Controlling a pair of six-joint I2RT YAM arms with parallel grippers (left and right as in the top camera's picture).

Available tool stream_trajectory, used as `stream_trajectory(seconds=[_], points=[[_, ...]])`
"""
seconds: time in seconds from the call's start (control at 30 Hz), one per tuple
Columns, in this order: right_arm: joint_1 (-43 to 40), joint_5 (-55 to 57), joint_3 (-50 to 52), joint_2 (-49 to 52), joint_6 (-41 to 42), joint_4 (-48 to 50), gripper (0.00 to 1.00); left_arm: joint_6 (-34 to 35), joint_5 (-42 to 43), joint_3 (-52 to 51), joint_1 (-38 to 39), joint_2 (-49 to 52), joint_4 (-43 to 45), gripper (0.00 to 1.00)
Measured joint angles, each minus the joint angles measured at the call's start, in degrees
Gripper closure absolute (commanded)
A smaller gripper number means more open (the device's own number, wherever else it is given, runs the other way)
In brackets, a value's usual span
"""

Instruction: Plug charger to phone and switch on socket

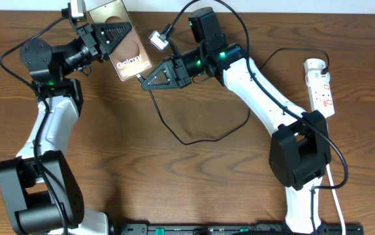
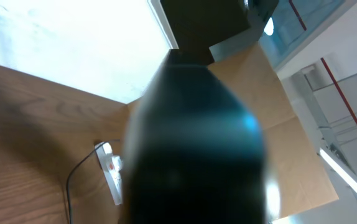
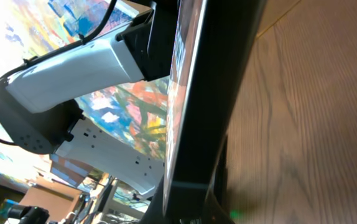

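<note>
**Phone lifted between two sets of fingers**

Phone [image 3: 206,93] fills the middle of the right wrist view, seen edge-on as a dark slab. Its glossy face catches bright coloured reflections, with a white arm beside it. From overhead the phone [image 1: 130,60] sits at upper left of centre, tilted. It is a small flat rectangle with a brownish-gold shiny face and white "Galaxy" lettering near its lower end.

The left gripper [image 1: 119,31] reaches in from the left, and its black fingers are clenched on the phone's upper part. The right gripper [image 1: 147,79] comes from the right, its fingers drawn together to a point at the phone's lower end. They appear to pinch the tip of the charger [image 1: 186,143], though the connector itself is hidden. The thin black cable drops from there and loops across the wooden tabletop [image 1: 194,183] toward the right.

The socket [image 1: 321,85] lies at the right edge, a white strip with small red marks, well apart from the phone. In the left wrist view a dark blurred shape [image 2: 191,149] blocks most of the frame, and the socket [image 2: 111,171] shows small at lower left.
</note>
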State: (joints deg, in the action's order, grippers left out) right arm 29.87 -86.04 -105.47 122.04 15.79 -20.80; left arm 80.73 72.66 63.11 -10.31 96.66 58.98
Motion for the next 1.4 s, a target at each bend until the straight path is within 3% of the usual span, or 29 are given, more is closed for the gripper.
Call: stream_trajectory(seconds=[0.4,1.4], points=[[0.00,2.25,0.00,0.00,7.72,6.78,0.99,0.02,-3.63,0.00,-0.42,0.00,0.02,0.93],[0.04,3.02,0.22,0.02,10.40,8.55,0.99,-2.73,-2.10,0.13,-0.94,-0.02,-2.56,0.93]])
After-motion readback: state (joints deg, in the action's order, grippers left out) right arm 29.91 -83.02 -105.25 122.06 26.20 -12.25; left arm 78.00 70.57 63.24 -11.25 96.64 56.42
